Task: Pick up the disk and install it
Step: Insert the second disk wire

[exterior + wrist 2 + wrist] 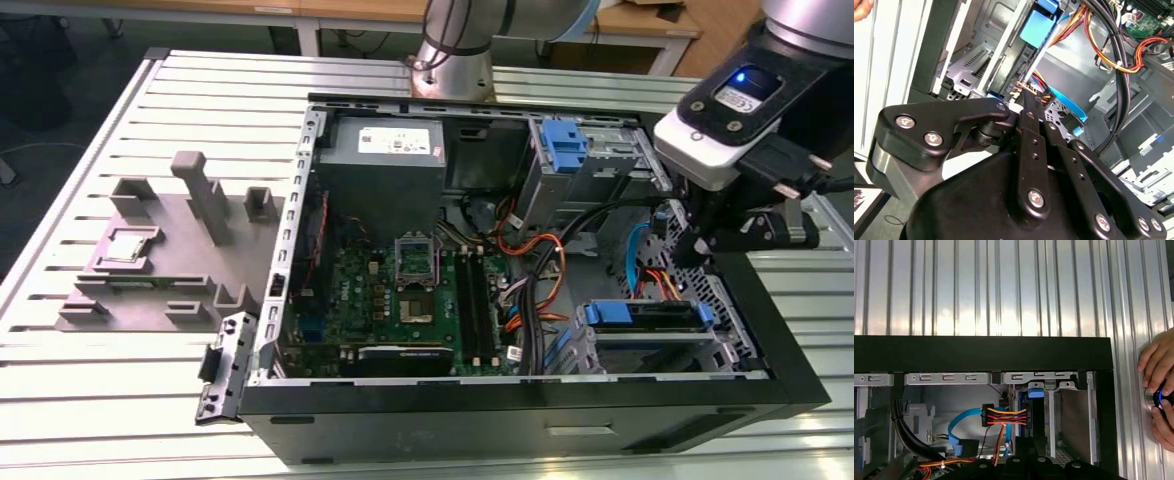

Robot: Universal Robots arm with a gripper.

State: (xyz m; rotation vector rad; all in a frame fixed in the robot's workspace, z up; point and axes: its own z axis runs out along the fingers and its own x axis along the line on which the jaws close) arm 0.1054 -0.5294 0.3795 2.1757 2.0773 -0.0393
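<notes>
the disk (646, 316) seated in the lower drive bay of the open computer case (534, 425) on the worktop | gripper (695, 246) just above it, jaws together, empty | step: install looks finished | next: none evident

Ribbed aluminium table (107, 380); wooden desks (334, 12) behind; dark floor (80, 50).

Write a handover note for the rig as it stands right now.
Gripper: down at the open case, by the drive bays, just above the disk.
The disk: lying in the bay at the exterior view's right, blue rails on.
Done: pick-up and placement, it seems.
Left: full seating unconfirmed.
Note: a person's hand rests on the table beside the case.
</notes>
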